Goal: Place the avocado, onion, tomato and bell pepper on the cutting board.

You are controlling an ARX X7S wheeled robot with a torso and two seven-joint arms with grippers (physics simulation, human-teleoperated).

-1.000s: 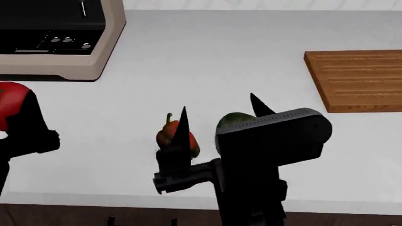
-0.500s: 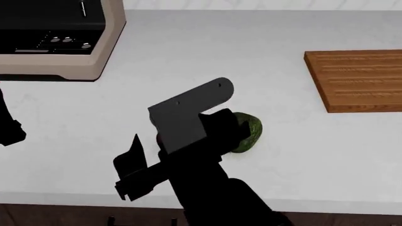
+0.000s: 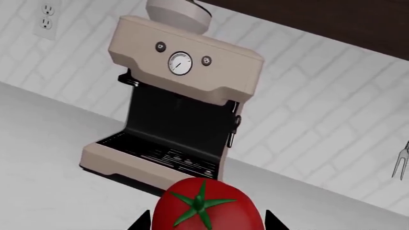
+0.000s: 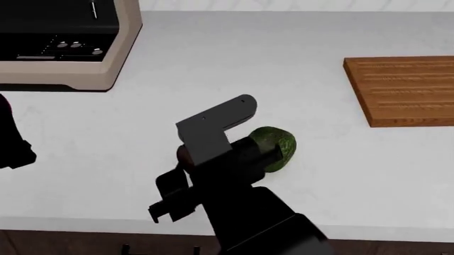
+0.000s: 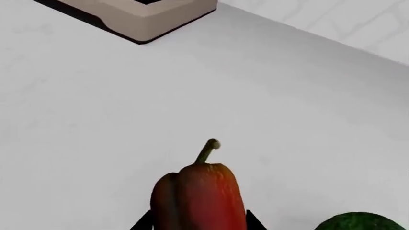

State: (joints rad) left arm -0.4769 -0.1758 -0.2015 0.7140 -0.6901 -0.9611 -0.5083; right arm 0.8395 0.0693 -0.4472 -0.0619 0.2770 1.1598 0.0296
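Observation:
The glossy red tomato (image 3: 204, 207) with its green star cap sits between the fingertips of my left gripper (image 3: 206, 222), which is shut on it above the counter. The head view shows only that arm's dark body at the left edge. My right gripper (image 5: 198, 221) is shut on the bell pepper (image 5: 199, 196), fingers flush on both its sides, stem pointing away. The right arm (image 4: 227, 175) hides most of the pepper in the head view. The bumpy green avocado (image 4: 278, 146) lies right beside it. The cutting board (image 4: 404, 90) lies bare at the right. The onion is out of view.
A beige espresso machine (image 4: 64, 48) stands at the back left of the white counter (image 4: 234, 64), against a tiled wall with an outlet (image 3: 45, 17). The counter's front edge (image 4: 354, 231) runs just below my right arm.
My right arm swung down and left over the bell pepper, covering it in the head view. My left arm drew left, taking the tomato out of the head view.

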